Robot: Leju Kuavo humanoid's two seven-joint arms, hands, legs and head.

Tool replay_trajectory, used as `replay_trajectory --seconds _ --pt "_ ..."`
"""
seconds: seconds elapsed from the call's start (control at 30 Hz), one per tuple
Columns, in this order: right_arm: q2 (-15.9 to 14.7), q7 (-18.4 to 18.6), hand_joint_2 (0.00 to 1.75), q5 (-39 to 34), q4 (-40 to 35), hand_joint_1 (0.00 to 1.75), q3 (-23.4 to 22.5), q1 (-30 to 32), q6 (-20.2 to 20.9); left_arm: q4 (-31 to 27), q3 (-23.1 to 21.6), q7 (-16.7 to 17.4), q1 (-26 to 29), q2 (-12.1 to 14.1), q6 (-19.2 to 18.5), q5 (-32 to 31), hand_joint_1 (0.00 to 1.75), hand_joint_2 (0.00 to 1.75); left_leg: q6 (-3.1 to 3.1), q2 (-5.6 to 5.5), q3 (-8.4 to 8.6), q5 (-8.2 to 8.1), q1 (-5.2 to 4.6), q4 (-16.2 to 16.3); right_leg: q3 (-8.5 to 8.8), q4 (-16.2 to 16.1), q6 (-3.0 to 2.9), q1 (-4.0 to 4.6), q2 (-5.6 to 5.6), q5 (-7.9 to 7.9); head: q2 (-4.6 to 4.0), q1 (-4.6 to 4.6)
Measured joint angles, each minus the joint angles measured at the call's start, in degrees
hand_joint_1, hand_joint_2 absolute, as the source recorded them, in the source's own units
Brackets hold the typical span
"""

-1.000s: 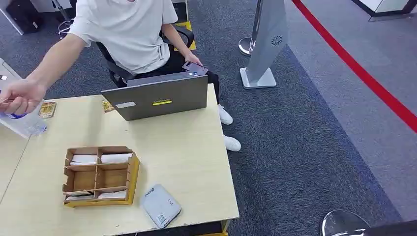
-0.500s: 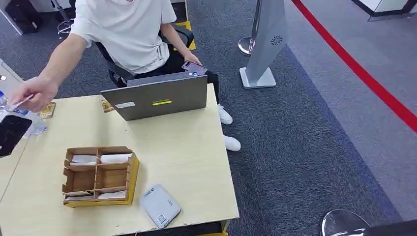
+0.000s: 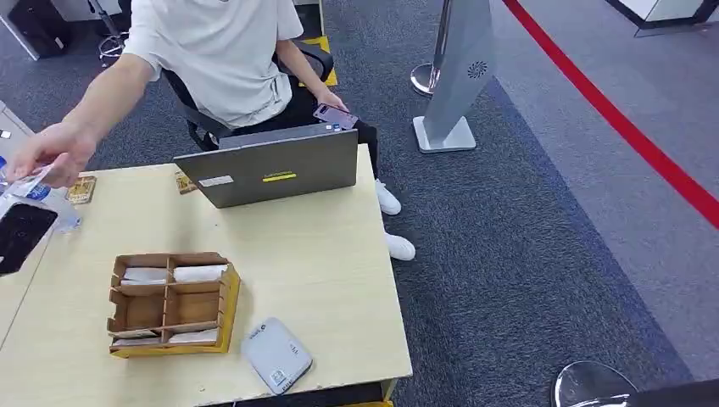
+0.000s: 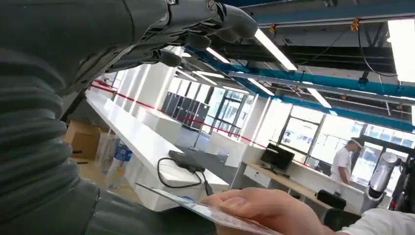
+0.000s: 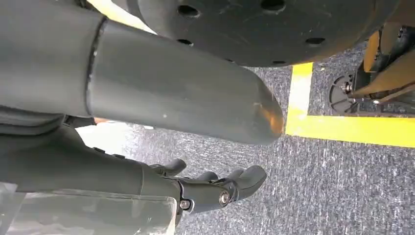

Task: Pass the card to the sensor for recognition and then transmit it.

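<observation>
At the table's far left, a person's hand [image 3: 52, 151] holds out a pale card [image 3: 28, 183]. My dark left hand [image 3: 21, 235] sits just below it at the picture's edge. In the left wrist view the card [image 4: 195, 208] is pinched in the person's fingers [image 4: 254, 208], its tip well below my fingers. My left hand [image 4: 98, 58] has its fingers [image 4: 195, 19] spread above, holding nothing. The grey sensor [image 3: 277, 354] lies near the table's front edge. My right hand [image 5: 215, 188] hangs over the carpet, fingers loose and empty.
A cardboard box [image 3: 169, 301] with compartments of white cards stands left of the sensor. A grey laptop [image 3: 271, 165] stands at the table's [image 3: 339, 271] far edge, in front of the seated person [image 3: 220, 59]. A small brown tag [image 3: 82, 189] lies at the far left.
My left hand has come into view at the left edge and risen slightly. The person's hand with the card has shifted a little up and right, above my hand.
</observation>
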Motion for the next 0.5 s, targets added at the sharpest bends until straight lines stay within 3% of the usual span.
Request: replay_trajectory --seconds 0.1,0.13,0.5 --pt "0.00 0.00 0.00 0.02 0.00 0.00 0.00 0.00 0.17 -0.11 0.00 0.00 0.30 0.11 -0.02 0.09 0.05 1.75 0.00 0.00 -0.01 0.00 0.00 0.00 0.00 0.00 0.00 0.00 0.00 0.00 0.00 0.00" --pt "0.00 0.00 0.00 0.02 0.00 0.00 0.00 0.00 0.17 -0.13 0.00 0.00 0.35 0.13 -0.06 0.18 1.75 1.75 0.00 0.00 -0.01 0.00 0.00 0.00 0.00 0.00 0.00 0.00 0.00 0.00 0.00 0.00" --pt "-0.02 0.00 0.00 0.00 0.00 0.00 0.00 0.01 0.15 -0.48 0.00 -0.66 1.22 0.15 -0.87 2.08 1.75 1.75 0.00 0.00 0.00 0.00 0.00 0.00 -0.01 0.00 0.00 0.00 0.00 0.00 0.00 0.00"
